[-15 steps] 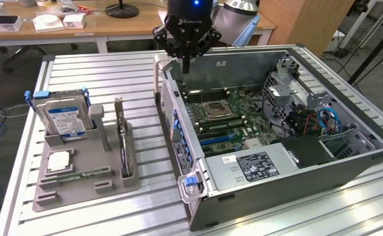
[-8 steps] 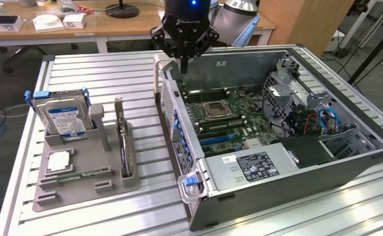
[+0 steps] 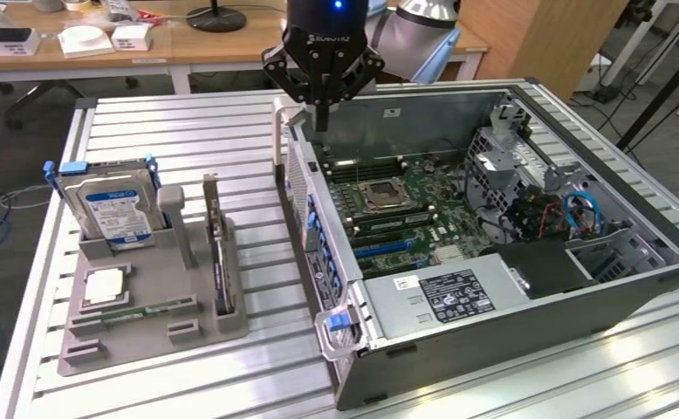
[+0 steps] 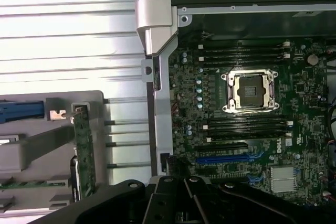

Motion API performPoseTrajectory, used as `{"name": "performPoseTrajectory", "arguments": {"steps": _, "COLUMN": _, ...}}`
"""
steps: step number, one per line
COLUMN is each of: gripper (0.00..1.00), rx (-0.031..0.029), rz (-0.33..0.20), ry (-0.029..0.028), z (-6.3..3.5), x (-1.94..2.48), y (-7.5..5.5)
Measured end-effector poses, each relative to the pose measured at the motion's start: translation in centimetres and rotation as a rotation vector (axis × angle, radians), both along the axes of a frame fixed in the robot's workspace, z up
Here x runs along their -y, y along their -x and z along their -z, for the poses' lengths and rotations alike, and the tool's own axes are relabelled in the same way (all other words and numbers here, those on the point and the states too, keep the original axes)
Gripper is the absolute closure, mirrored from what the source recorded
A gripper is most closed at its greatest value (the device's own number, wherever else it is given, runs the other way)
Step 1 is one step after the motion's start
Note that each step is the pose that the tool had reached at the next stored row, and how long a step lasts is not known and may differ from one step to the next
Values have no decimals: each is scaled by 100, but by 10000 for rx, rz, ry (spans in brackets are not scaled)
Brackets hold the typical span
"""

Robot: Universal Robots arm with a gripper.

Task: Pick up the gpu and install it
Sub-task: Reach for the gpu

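One black gripper (image 3: 319, 122) hangs over an edge of the open metal computer case (image 3: 526, 325), its fingers pressed together with nothing between them. One gpu (image 3: 216, 249), a thin flat card, stands on edge in a slot of the single grey moulded holder (image 3: 141, 340) beside the case. The same holder carries one silver hard drive (image 3: 113, 214) with a blue label, one square processor chip (image 3: 105, 286) and one narrow green memory stick (image 3: 141, 310). Inside the case lies one green motherboard (image 3: 404, 229) with one square metal socket (image 3: 383, 196).
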State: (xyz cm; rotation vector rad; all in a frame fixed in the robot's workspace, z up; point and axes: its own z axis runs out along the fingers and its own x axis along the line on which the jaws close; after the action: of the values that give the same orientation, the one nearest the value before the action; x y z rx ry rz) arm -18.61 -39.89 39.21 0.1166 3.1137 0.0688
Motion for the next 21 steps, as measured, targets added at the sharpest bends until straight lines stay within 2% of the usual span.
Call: {"name": "performPoseTrajectory", "arguments": {"steps": 21, "gripper": 89, "rx": 0, "rz": 1, "ry": 0, "z": 4, "x": 0, "y": 136}}
